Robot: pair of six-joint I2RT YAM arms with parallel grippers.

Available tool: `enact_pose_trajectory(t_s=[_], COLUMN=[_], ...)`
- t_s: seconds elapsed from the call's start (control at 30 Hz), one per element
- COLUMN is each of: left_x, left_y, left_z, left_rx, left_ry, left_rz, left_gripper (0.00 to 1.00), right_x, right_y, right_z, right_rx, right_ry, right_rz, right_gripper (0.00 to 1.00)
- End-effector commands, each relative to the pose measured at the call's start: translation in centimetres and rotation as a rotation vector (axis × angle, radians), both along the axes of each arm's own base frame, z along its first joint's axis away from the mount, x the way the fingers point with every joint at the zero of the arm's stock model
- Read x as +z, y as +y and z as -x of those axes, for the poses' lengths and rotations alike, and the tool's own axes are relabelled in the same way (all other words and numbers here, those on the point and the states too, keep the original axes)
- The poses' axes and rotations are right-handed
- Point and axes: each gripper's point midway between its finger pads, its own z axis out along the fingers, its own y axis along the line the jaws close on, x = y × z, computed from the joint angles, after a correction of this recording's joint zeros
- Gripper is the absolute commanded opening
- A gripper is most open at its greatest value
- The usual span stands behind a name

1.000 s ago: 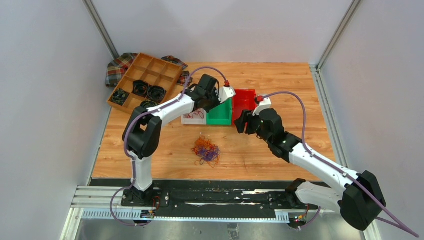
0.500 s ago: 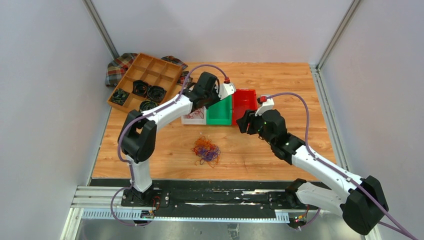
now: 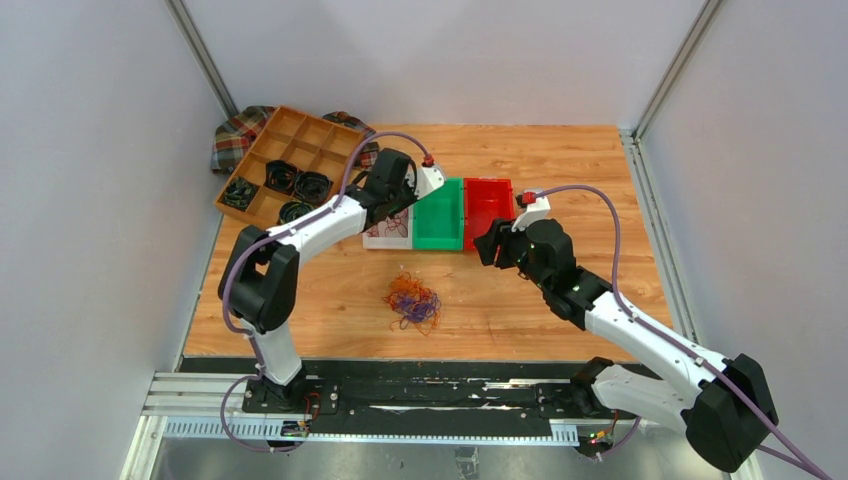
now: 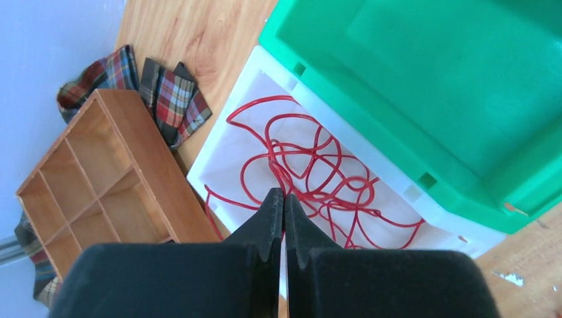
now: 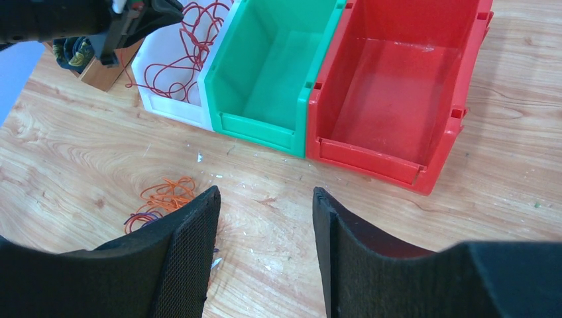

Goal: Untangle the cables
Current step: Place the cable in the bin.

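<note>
A small clump of orange and purple cables [image 3: 413, 303] lies on the wooden table in front of the bins; its orange loops [image 5: 166, 197] show to the left of my right fingers. Red cables [image 4: 311, 172] lie loosely looped inside the white bin [image 3: 388, 241]. My left gripper [image 4: 283, 199] hangs shut over that bin, just above the red loops, and a red cable is pinched between its tips. My right gripper [image 5: 265, 195] stands open and empty above bare table, in front of the red bin [image 5: 397, 86] and to the right of the clump.
A green bin [image 3: 440, 215] sits between the white bin and the red bin [image 3: 487, 200]. A wooden divider tray [image 3: 290, 165] holding black coiled bundles stands at the back left, partly on a plaid cloth [image 3: 238, 130]. Walls close in both sides.
My left gripper has swung left from over the green bin to over the white bin, and its jaws have closed. My right gripper barely shifted and narrowed slightly.
</note>
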Motion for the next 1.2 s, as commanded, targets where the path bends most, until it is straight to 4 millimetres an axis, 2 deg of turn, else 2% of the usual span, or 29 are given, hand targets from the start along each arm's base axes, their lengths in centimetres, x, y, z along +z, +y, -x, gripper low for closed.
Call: enact_pose_trajectory(t_s=[0.0,0.13,0.2,0.23,0.3,0.43,0.47,0.6,0.7,0.77,0.83,0.97,1.03,1.17], left_x=[-1.4,-2.6,-2.5,-2.3,-1.3,1.2,2.3,4.9,5.8,5.5,4.7,1.9,0.8,-0.1], left_y=[-1.0,-2.1,-2.5,-2.6,-2.5,-1.5,-1.2,0.6,3.0,5.1,7.1,9.9,10.0,9.5], left_z=[-1.5,-2.4,-2.5,-2.4,-2.1,-0.3,0.2,2.2,3.2,3.3,3.4,3.4,3.4,3.0], left_rx=[0.016,0.031,0.032,0.029,0.025,-0.001,-0.008,-0.012,0.017,0.061,0.119,0.265,0.292,0.312], left_ry=[-0.007,0.037,0.046,0.049,0.053,0.085,0.094,0.137,0.155,0.157,0.186,0.299,0.345,0.407], left_rz=[0.018,0.036,0.042,0.041,0.043,0.042,0.055,0.103,0.145,0.166,0.207,0.363,0.445,0.574], left_gripper=[0.01,0.01,0.06,0.13,0.38,0.73,0.79,0.95,0.96,0.95,0.92,0.76,0.72,0.68], right_x=[-0.3,-0.2,-0.2,-0.2,0.0,0.3,0.4,0.5,0.3,0.1,0.1,-0.1,-0.1,-0.1], right_y=[-0.7,-0.7,-0.7,-0.7,-0.8,-0.7,-0.6,-0.4,-0.3,-0.3,-0.2,-0.1,0.0,0.2], right_z=[-0.1,-0.2,-0.2,-0.2,-0.2,-0.1,-0.1,-0.1,0.0,0.1,0.2,0.2,0.2,0.3], right_rx=[-0.030,-0.031,-0.032,-0.032,-0.029,-0.023,-0.021,-0.014,-0.007,-0.007,-0.005,0.003,0.005,0.013], right_ry=[0.013,0.009,0.007,0.007,0.002,-0.005,-0.006,-0.008,-0.002,0.002,0.006,0.010,0.013,0.021], right_rz=[-0.006,-0.001,0.002,0.002,0.003,-0.004,-0.008,-0.017,-0.021,-0.024,-0.029,-0.030,-0.029,-0.031], right_gripper=[0.54,0.54,0.54,0.54,0.54,0.54,0.54,0.54,0.54,0.54,0.54,0.54,0.54,0.54])
